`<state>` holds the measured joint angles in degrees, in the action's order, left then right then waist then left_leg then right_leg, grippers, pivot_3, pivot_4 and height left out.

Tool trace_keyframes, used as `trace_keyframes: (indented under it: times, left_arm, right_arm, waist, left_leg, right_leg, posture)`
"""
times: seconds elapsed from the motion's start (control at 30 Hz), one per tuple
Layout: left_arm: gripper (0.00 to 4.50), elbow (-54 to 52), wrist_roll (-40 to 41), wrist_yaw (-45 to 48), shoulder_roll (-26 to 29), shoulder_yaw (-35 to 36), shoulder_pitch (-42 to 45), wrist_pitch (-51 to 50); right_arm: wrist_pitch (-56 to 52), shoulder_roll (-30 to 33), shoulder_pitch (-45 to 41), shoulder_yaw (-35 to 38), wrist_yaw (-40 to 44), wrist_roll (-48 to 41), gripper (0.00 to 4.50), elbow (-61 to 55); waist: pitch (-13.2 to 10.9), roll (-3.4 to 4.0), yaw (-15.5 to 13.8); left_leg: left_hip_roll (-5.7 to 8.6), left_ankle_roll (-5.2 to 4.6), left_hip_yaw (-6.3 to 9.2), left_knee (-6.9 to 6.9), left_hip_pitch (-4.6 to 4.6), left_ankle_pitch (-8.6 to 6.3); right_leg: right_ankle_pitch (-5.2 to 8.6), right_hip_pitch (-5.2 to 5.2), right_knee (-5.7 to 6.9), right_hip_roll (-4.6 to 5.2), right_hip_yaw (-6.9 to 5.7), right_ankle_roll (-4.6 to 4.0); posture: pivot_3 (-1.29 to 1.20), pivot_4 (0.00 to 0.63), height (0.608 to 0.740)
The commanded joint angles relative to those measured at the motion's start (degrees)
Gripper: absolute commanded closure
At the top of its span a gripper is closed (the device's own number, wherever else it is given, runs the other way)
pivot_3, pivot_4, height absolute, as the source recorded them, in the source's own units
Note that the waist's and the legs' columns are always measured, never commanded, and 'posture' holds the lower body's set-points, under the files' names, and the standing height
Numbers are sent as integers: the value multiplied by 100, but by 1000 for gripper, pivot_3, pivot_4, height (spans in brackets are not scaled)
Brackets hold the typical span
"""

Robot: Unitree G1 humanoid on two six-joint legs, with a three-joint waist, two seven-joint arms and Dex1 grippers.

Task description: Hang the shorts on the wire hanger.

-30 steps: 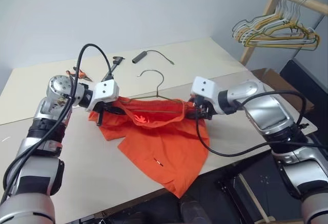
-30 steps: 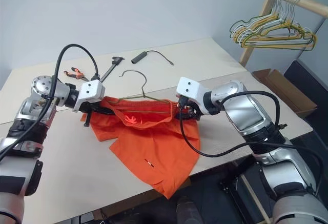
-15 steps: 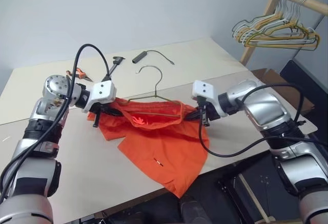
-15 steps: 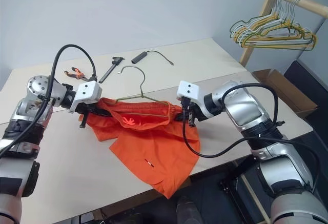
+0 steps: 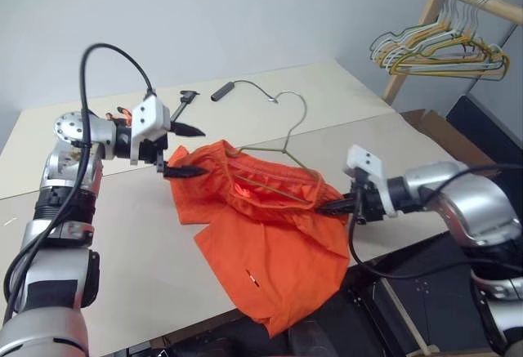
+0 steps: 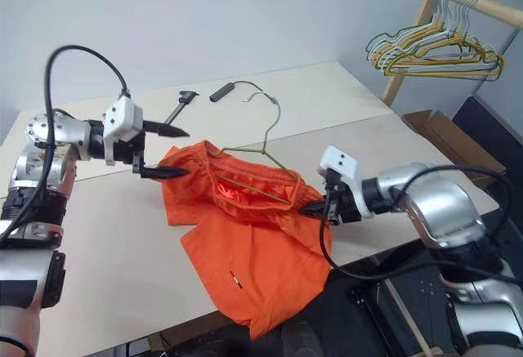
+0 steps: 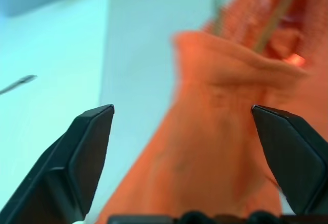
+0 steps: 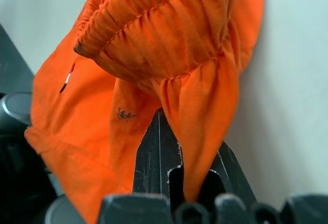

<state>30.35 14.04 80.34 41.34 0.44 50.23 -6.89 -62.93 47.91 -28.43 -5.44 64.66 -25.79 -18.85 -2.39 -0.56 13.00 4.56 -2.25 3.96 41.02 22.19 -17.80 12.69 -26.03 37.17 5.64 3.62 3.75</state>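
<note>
The right gripper [image 6: 315,207] is clenched on the waistband of the shorts [image 6: 245,251] near the front edge of the table [image 6: 98,275], orange fabric bunched between its shut fingers [image 8: 154,152]. The left gripper [image 6: 167,151] stands spread wide, released, just beside the shorts' other end, holding nothing. One wire hanger [image 6: 265,140] lies threaded into the waistband (hook pointing toward the far edge). The shorts drape over the front edge. Toward the far edge lie one black cable [image 6: 237,87], one pair of pliers [image 5: 122,114] and one black tool [image 6: 181,102]. A bunch of hangers [image 6: 433,51] hangs on one wooden rack [image 6: 409,59].
</note>
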Motion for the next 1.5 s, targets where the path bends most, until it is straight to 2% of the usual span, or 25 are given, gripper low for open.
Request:
trace_keyframes:
  times: [0.03, 0.17, 0.3, 0.47, 0.63, 0.93, 1.03, 1.23, 1.5]
  left_arm:
    - [14, -881, 840, -324, -31, 518, 90, -1212]
    - [14, -2406, 1853, -942, -331, 878, -403, -2457]
    - [14, -3650, 2797, -2083, -979, 1210, -681, -3373]
    - [14, -4235, 3416, -2995, -1463, 1291, -617, -3836]
    - [14, -4428, 3695, -3340, -1635, 1266, -565, -3847]
    - [14, -4583, 3772, -3802, -1719, 1254, -536, -3602]
    - [14, -4592, 3769, -4018, -1739, 1275, -448, -3545]
    - [14, -4647, 3753, -4114, -1672, 1221, -373, -3489]
    - [14, -4780, 3714, -4155, -1620, 1128, -467, -3435]
  right_arm:
    - [-796, -92, 386, 1092, -649, -443, 4500, -525]
    - [-1812, -489, 856, 2266, -1487, -641, 4500, -909]
    - [-2832, -907, 1005, 3436, -2176, -541, 4500, -1137]
    - [-2957, -1009, 987, 4236, -3215, -582, 4500, -944]
    - [-2957, -1095, 668, 4658, -4528, -395, 4500, -542]
    - [-2957, -512, -303, 4893, -6087, -361, 4500, 447]
    - [-2957, -73, -909, 4862, -6319, -413, 4500, 1297]
    - [-2957, 395, -2077, 4971, -6725, -108, 4500, 2800]
    - [-2744, 750, -3266, 5323, -7044, 636, 4500, 4296]
  waist:
    - [0, 0, -16]
    - [0, 0, -38]
    - [-1, 1, -121]
    - [-12, 21, -141]
    - [-28, 54, -101]
    - [-74, 126, -78]
    - [-101, 123, -79]
    - [-121, 119, -78]
    - [-162, 120, -109]
  left_leg:
    - [0, -2, 0, 0, 2, -1]
    - [0, -6, -2, -4, -1, -4]
    - [-4, -13, -4, 6, -8, -8]
    - [-4, -48, -4, -12, -79, -30]
    - [-7, -53, -11, -23, -114, -34]
    - [-9, -65, -55, -23, -161, -40]
    - [-11, -71, -69, -22, -172, -43]
    - [-19, -80, -91, -26, -174, -47]
    - [-27, -88, -114, -34, -173, -53]
  right_leg:
    - [-1, 0, 1, 1, 1, 1]
    - [-2, 0, 2, 2, 13, 4]
    - [-4, 17, -3, 1, 22, 6]
    - [-4, 94, -33, 1, 22, 7]
    - [-2, 141, -98, -3, 26, 9]
    - [-10, 191, -102, -3, 54, 22]
    - [-12, 202, -106, -9, 62, 25]
    - [-13, 202, -114, -17, 78, 28]
    - [-19, 200, -130, -32, 105, 37]
  posture:
    - [-211, 67, 740]
    - [-227, 74, 740]
    - [-248, 84, 740]
    - [-273, 93, 740]
    - [-292, 98, 740]
    - [-289, 104, 740]
    - [-286, 106, 740]
    - [-267, 102, 740]
    - [-265, 100, 740]
